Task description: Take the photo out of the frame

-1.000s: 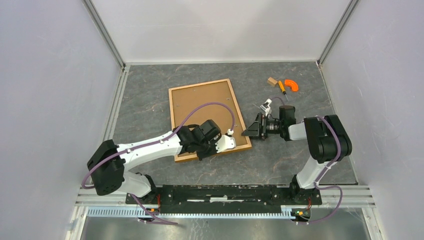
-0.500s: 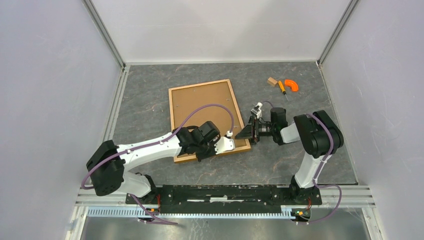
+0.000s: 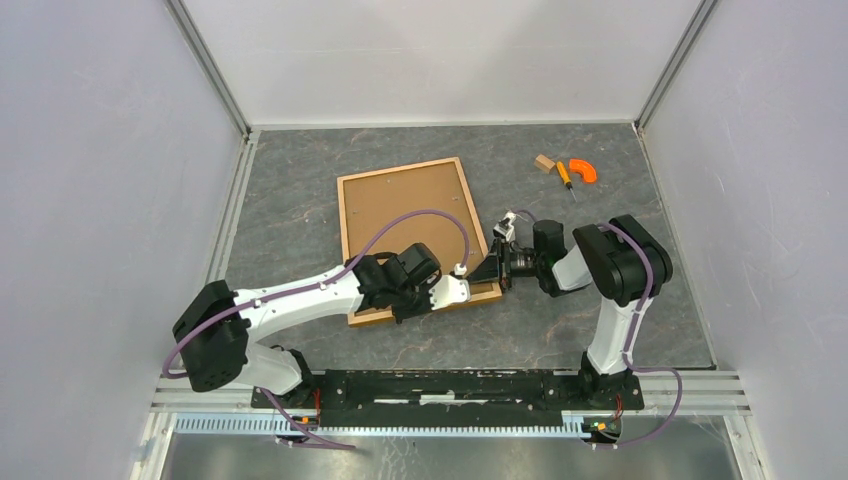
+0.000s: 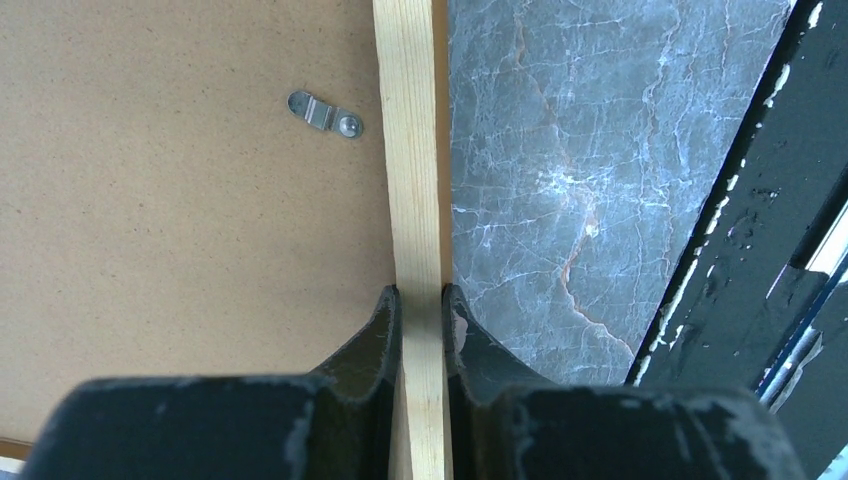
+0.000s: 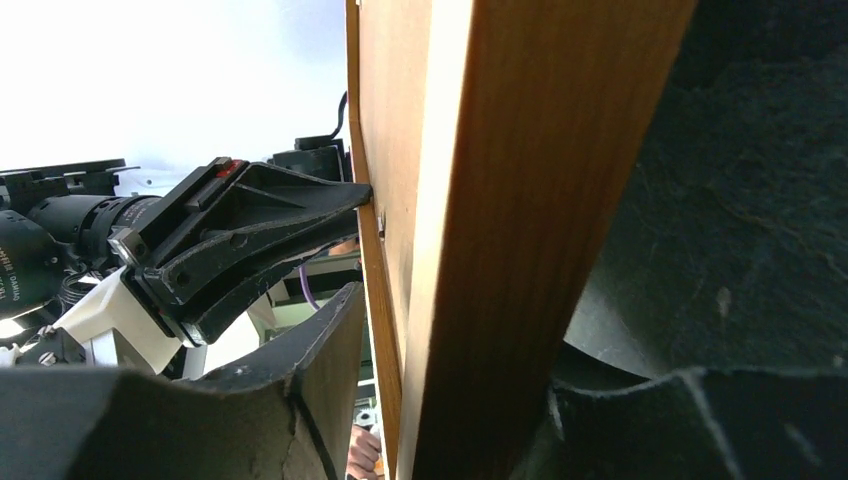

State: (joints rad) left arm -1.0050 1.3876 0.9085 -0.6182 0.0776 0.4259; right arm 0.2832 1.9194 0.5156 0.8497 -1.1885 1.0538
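photo: hidden; none of the print shows in any view.
frame: at mid-bench, near side held up off the bench by the left jaws, back upward, filled by the brown backing board; its 5 o'clock corner is covered by the arms.
clip: small metal tab on the board, just beside the rail.
left jaws: closed on the frame's pale rail, fingers touching both sides.
right jaws: straddling the frame's 4 o'clock edge; cannot tell whether they press it.
orange piece: bench's 1 o'clock, near a wood block; too small to name.
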